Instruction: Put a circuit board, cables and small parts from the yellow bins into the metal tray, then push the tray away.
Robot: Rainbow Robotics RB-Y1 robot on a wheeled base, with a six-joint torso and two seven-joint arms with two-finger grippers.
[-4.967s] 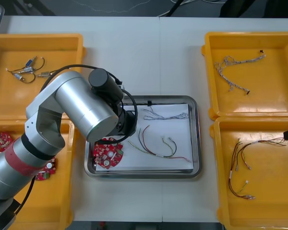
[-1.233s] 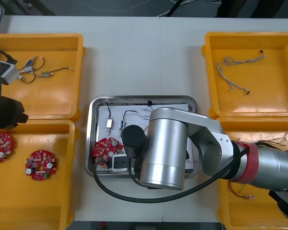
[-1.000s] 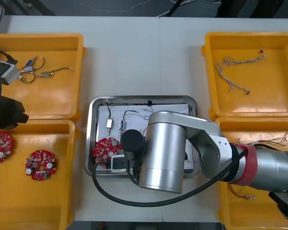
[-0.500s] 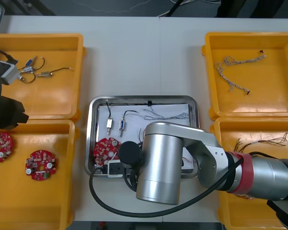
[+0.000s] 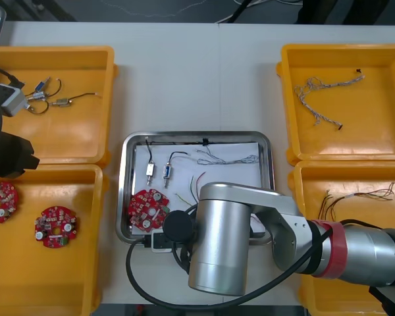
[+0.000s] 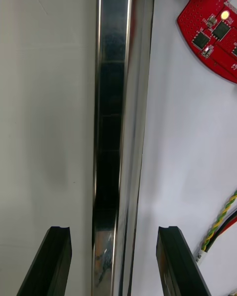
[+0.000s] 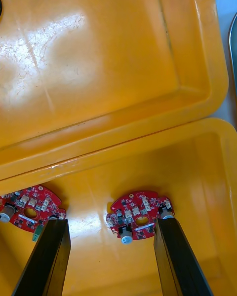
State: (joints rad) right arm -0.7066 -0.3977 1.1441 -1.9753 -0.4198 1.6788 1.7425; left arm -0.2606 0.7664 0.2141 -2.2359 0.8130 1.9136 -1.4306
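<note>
The metal tray [image 5: 268, 172], white inside, holds a red circuit board [image 5: 147, 209], two small metal parts [image 5: 150, 170], a twisted blue and white cable [image 5: 227, 158] and a red and yellow cable [image 5: 196, 189]. My right arm [image 5: 217, 247] lies over the tray's near edge. In the right wrist view my right gripper [image 6: 113, 233] is open, with one finger [image 6: 55, 261] over the table and the other over the tray's white floor, straddling the near rim [image 6: 116, 128]. The left gripper [image 7: 112, 223] hangs open above a board [image 7: 139, 214] in the near left bin.
The far left yellow bin [image 5: 85, 141] holds small metal parts [image 5: 39, 95]. The near left bin has two boards [image 5: 54, 227]. A twisted cable [image 5: 326, 89] lies in the far right bin and dark cables [image 5: 339, 204] in the near right one. My left arm [image 5: 6, 151] is parked at the left edge.
The right arm has drawn back toward the table's near edge, uncovering the cables in the tray. Five seconds ago the left arm was over the tray; it now waits at the left.
</note>
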